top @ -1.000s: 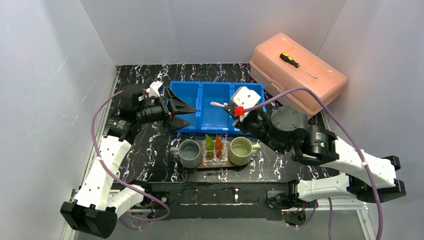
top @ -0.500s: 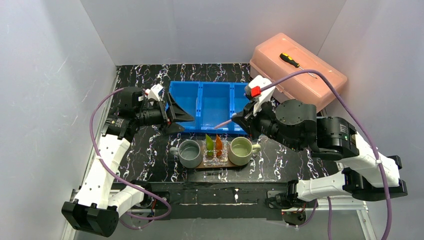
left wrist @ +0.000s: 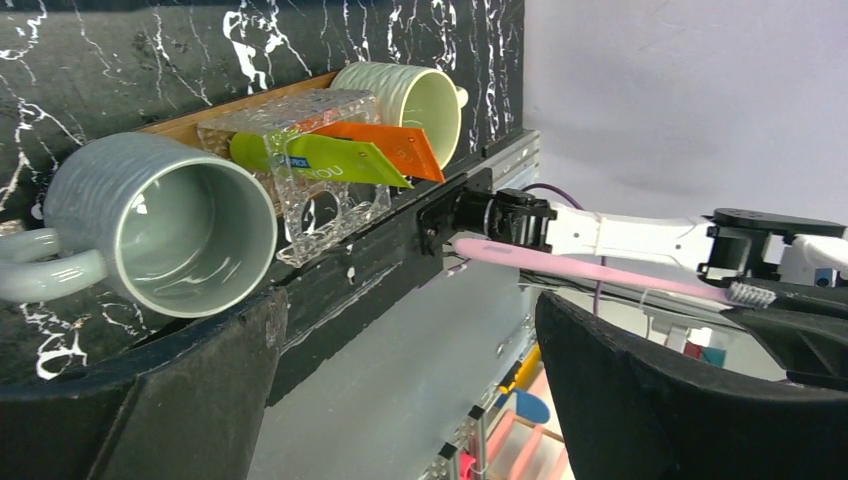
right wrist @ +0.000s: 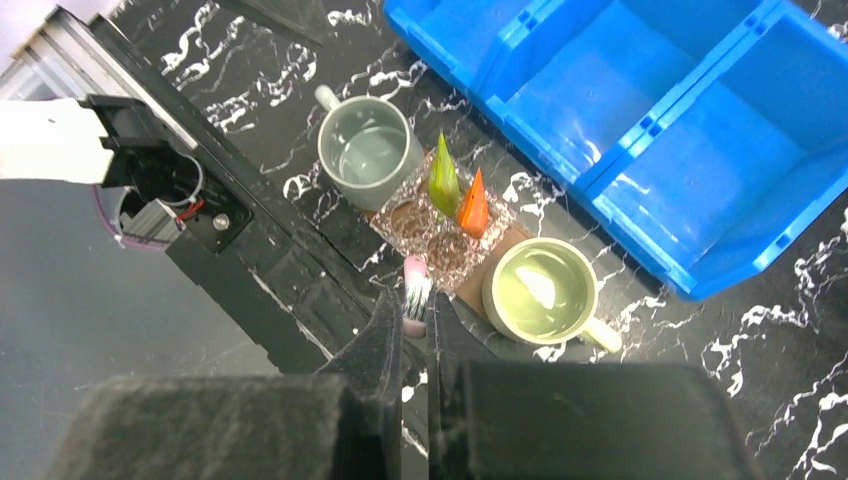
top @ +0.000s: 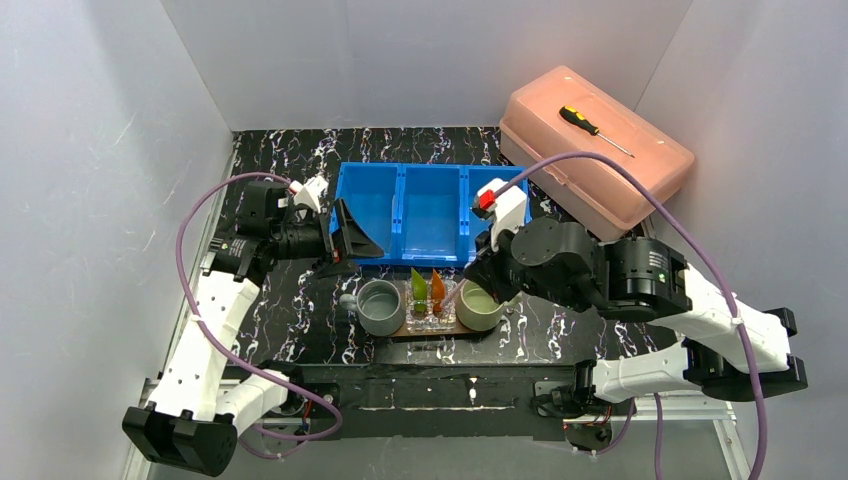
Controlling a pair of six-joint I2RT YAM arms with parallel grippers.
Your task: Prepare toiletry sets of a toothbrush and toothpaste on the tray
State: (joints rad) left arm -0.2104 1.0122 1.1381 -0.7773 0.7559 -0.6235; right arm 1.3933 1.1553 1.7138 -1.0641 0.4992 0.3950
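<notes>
Black marbled table (top: pixel 300 300): blue 3-compartment bin (top: pixel 430 215) at centre, pink lidded box (top: pixel 650 160) in far right corner, brown wooden tray (top: pixel 432 331) nr front edge.

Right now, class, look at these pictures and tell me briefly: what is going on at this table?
The right arm has its jaws shut on a pink toothbrush, gripped near its bristles, handle pointing down over the wooden tray beside the pale green mug. A green tube and an orange tube stand in the clear holder between that mug and the grey mug. The left arm hovers by the left end of the blue bin, jaws open and empty.
</notes>
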